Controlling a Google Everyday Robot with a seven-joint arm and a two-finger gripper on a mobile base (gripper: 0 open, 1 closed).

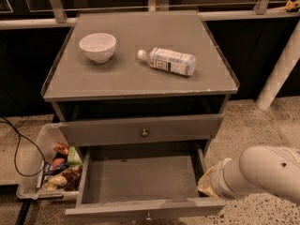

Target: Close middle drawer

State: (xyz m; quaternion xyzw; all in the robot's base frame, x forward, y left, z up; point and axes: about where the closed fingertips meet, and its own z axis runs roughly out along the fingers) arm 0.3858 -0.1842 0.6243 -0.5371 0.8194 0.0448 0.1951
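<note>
Cabinet top (126, 81): bowl (97, 46), bottle (168, 61). Middle drawer (140, 208) open; gripper (205, 182) by its right wall, state unclear.

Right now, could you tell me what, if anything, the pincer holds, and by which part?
It cannot be told: the pincer sits against the right side of the open middle drawer, its tip hidden.

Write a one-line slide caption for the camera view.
Grey wooden middle drawer open, gripper near its front corner; white bowl and lying plastic bottle on the grey cabinet top.

Indoor room: grey cabinet (140, 84), speckled floor (255, 128)
</note>
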